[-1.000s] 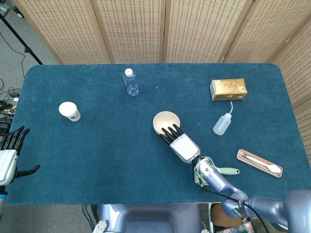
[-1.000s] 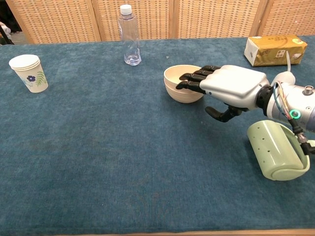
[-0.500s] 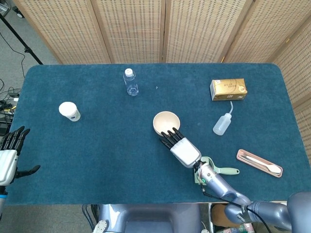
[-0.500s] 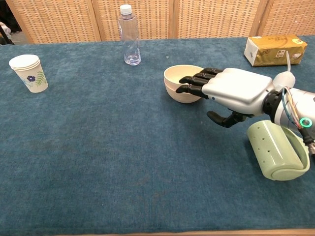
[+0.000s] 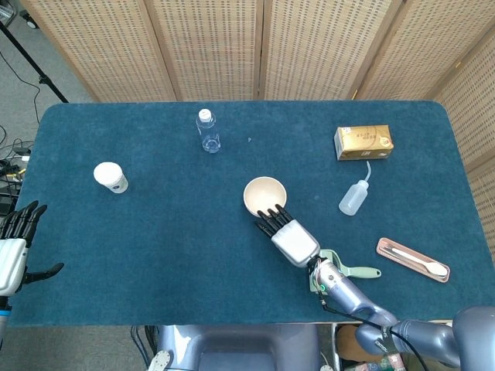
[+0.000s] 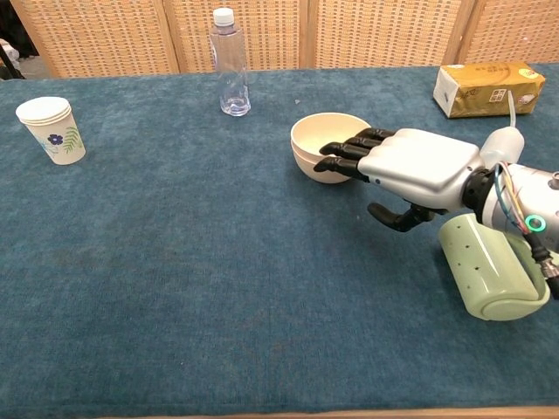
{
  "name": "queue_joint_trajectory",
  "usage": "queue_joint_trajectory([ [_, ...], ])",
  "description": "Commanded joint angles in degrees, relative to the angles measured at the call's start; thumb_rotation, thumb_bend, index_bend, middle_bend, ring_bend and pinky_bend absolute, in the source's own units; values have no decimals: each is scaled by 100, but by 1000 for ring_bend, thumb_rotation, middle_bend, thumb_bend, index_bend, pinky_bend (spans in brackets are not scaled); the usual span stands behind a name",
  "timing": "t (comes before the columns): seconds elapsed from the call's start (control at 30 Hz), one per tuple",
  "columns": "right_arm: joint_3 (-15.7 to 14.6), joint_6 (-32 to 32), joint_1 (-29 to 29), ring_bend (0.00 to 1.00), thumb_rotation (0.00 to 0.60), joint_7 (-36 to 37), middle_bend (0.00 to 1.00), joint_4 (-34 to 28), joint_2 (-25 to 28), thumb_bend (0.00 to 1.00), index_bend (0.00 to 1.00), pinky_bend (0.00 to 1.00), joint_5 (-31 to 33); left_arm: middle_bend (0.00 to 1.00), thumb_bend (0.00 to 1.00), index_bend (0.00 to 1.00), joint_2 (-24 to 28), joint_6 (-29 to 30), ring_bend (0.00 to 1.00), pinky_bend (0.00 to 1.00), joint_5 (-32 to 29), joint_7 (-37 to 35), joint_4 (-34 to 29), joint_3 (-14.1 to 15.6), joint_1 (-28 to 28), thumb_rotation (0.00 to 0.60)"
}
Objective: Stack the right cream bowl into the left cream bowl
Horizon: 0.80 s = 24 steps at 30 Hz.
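Note:
Two cream bowls sit nested as one stack (image 5: 264, 195) at the table's middle; in the chest view the stack (image 6: 325, 144) shows two rims, one just above the other. My right hand (image 5: 288, 234) lies flat just in front of the stack, fingers stretched out and apart, holding nothing. Seen from the chest, the right hand (image 6: 406, 166) hovers with its fingertips (image 6: 336, 155) over the near rim, apart from it. My left hand (image 5: 15, 247) hangs at the table's far left edge, fingers spread and empty.
A clear bottle (image 5: 207, 131) and a paper cup (image 5: 110, 177) stand to the left. A yellow box (image 5: 363, 142), a squeeze bottle (image 5: 354, 196) and a pink tray with a spoon (image 5: 412, 259) are at the right. A green holder (image 6: 489, 266) sits under my right wrist.
My right hand has drawn back from the bowl stack toward the table's near edge; its fingertips still reach over the near rim. The bowls have not moved.

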Motion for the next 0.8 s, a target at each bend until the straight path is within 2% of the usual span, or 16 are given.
queue_joint_trajectory([
  [0.03, 19, 70, -14, 0, 600, 25, 0, -85, 51, 617, 0, 0, -65, 0, 0, 0, 1, -2, 0, 0, -4, 3, 2, 0, 1, 600],
  [0.3, 59, 593, -165, 0, 600, 100, 0, -675, 482, 617, 0, 0, -443, 0, 0, 0, -18, -49, 0, 0, -17, 65, 7, 10, -19, 600],
  [0.43, 80, 1500, -512, 0, 600, 489, 0, -659, 840, 612, 0, 0, -883, 0, 0, 0, -31, -95, 0, 0, -10, 93, 36, 24, -41, 600],
  [0.47, 52, 1779, -673, 0, 600, 707, 0, -554, 985, 545, 0, 0, -958, 0, 0, 0, -30, -115, 0, 0, 13, 100, 53, 38, -50, 600],
  [0.57, 26, 2099, -1013, 0, 600, 1079, 0, -344, 1288, 77, 0, 0, -809, 0, 0, 0, 1, -180, 0, 0, 164, 126, 161, 116, -84, 600],
  [0.6, -13, 2158, -1179, 0, 600, 1383, 0, -355, 1444, 3, 0, 0, -680, 0, 0, 0, -1, -203, 0, 0, 228, 142, 215, 150, -96, 600],
  [0.7, -76, 2432, -1588, 0, 600, 2093, 0, -230, 1737, 0, 0, 0, -466, 0, 0, 0, -26, -201, 0, 0, 374, 83, 293, 220, -97, 600],
  [0.8, -123, 2781, -1957, 0, 600, 2420, 0, 58, 1813, 0, 0, 0, -391, 0, 0, 0, -111, -65, 0, 0, 462, 27, 410, 242, -40, 600],
])
